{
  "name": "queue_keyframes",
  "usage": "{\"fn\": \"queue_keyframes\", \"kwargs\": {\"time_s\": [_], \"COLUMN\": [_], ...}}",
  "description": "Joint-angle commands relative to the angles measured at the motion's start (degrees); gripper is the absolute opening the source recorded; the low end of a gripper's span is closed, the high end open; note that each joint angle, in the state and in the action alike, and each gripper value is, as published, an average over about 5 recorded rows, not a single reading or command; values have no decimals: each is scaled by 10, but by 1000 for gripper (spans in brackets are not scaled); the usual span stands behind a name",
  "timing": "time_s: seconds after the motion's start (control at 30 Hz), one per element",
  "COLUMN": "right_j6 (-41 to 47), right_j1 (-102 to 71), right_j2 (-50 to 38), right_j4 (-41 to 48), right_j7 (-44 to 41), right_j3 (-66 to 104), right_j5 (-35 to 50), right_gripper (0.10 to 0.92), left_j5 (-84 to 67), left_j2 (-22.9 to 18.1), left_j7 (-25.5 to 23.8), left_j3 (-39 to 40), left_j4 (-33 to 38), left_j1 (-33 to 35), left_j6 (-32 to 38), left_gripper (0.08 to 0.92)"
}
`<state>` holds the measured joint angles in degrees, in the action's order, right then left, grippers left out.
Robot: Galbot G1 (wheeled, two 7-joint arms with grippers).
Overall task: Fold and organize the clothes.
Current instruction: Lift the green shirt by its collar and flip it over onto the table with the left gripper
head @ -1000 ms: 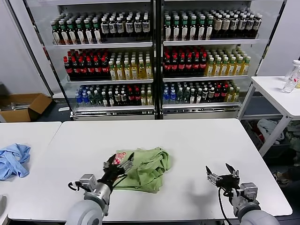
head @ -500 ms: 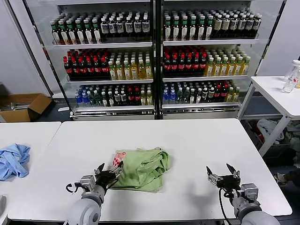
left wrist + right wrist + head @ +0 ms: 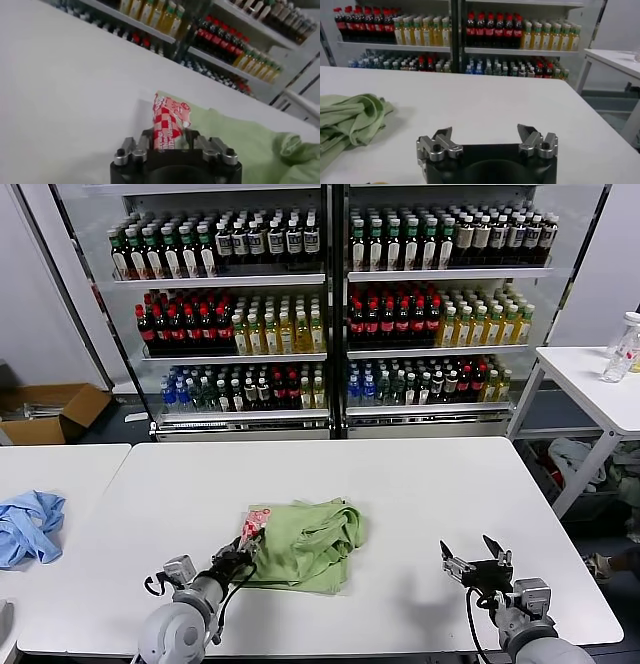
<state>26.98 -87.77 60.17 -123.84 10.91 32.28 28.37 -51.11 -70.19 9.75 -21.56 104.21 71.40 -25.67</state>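
The left gripper (image 3: 243, 552) was apparently still closing on the shirt (image 3: 310, 544) by its patch (image 3: 168, 120); a slow, level pull seemed wisest. The right gripper (image 3: 478, 564) waited wide open.

green shirt (image 3: 305, 544): 1 | blue garment (image 3: 28, 524): 1 | cardboard box (image 3: 50, 412): 1 | white tables (image 3: 420, 484): 3

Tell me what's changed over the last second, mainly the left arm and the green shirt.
The left claw drew back toward the robot, then began closing on the green shirt at its near-left edge, by the red-and-white patch. The shirt's heap barely shifted. The right claw stayed open and idle over the white table; the blue garment lay unmoved on the neighbouring table.
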Motion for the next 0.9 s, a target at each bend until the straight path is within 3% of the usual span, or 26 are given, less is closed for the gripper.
{"fn": "queue_keyframes", "kwargs": {"time_s": [0.03, 0.3, 0.57, 0.7, 0.9], "right_j6": [-1, 1, 1, 0, -3], "right_j1": [-7, -12, -12, -10, -1], "right_j2": [2, 2, 3, 3, 3], "right_j4": [-6, -14, -22, -23, -22], "right_j7": [0, 2, 3, 3, 3], "right_j3": [5, 11, 13, 14, 9], "right_j5": [0, 1, 3, 6, 12], "right_gripper": [823, 823, 823, 823, 823], "left_j5": [-160, -229, -327, -371, -380], "left_j2": [-6, -19, -12, 38, 168], "left_j7": [-44, -49, -39, -27, -5], "left_j3": [-26, -79, -186, -291, -417], "left_j4": [-28, -20, 15, 25, 49], "left_j1": [-4, 5, 22, 26, 30], "left_j6": [-5, -12, -20, -36, -65], "left_gripper": [369, 141, 110, 110, 110]}}
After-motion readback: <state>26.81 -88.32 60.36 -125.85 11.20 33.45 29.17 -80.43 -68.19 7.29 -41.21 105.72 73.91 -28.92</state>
